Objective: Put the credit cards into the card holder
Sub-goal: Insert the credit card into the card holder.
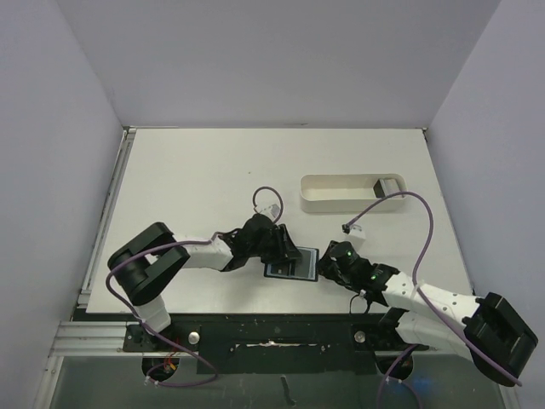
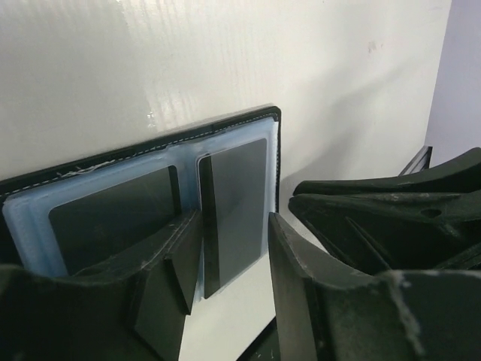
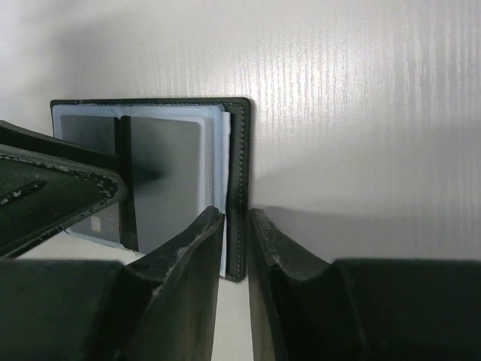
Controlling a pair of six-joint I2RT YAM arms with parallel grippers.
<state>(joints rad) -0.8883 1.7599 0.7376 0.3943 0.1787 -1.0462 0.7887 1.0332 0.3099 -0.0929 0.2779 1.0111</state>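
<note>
Card holder [image 1: 294, 266] lies open — grey credit cards [image 3: 161, 177] in pockets.

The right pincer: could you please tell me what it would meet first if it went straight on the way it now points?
The right pincer would first meet the card holder: its black stitched edge lies at the fingertips, perhaps already between them; depth is unclear.
</note>
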